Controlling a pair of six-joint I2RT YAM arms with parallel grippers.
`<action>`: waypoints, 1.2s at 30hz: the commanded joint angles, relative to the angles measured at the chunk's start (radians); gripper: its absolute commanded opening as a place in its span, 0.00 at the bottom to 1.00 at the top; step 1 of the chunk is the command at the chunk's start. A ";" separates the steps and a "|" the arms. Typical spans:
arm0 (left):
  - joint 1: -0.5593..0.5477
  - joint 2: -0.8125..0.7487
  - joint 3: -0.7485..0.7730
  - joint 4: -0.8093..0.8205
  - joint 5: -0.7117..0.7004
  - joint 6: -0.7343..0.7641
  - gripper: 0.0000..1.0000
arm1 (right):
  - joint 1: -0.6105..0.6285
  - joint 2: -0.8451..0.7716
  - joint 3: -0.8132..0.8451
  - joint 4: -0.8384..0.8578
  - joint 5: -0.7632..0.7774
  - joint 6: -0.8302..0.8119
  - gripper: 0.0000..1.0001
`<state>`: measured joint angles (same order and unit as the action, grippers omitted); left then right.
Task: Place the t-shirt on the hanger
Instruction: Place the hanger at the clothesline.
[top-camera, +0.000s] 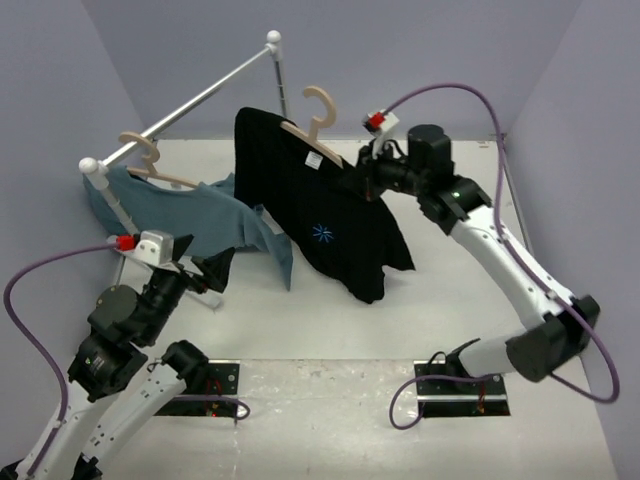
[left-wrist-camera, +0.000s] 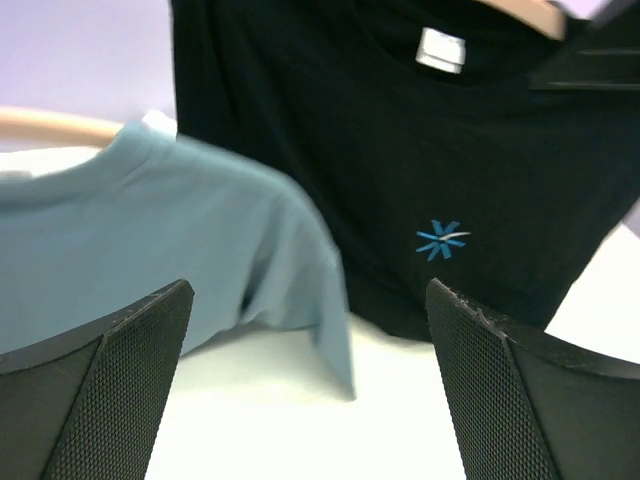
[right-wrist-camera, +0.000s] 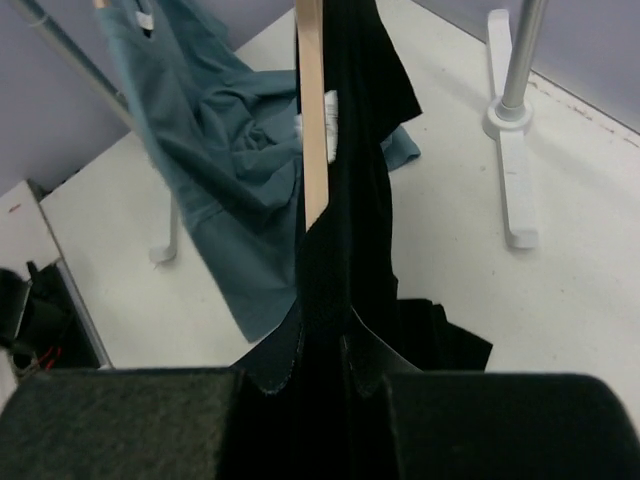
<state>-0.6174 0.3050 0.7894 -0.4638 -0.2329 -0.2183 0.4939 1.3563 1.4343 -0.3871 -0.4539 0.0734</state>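
hanger (right-wrist-camera: 313, 120) end inside t-shirt (right-wrist-camera: 350, 250)

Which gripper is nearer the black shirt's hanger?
Right. The right gripper is shut on the hanger's end, through the black shirt. The left gripper is open, by the teal shirt, well apart from the hanger.

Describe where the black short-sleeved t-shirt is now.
Top view, centre: the black short-sleeved t-shirt hangs on the pale beige wooden hanger, pinched by the right tool, just right of the teal-blue shirt.
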 joint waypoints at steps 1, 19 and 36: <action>-0.001 -0.106 -0.056 0.040 -0.146 0.065 1.00 | 0.080 0.127 0.095 0.252 0.190 0.078 0.00; 0.001 -0.206 -0.174 0.079 -0.220 0.033 1.00 | 0.169 0.682 0.759 0.300 0.181 0.019 0.00; 0.010 -0.151 -0.183 0.086 -0.197 0.036 1.00 | 0.180 0.947 0.988 0.281 0.119 0.048 0.00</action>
<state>-0.6155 0.1122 0.6075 -0.4215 -0.4420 -0.1818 0.6564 2.2704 2.3091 -0.1891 -0.3028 0.1162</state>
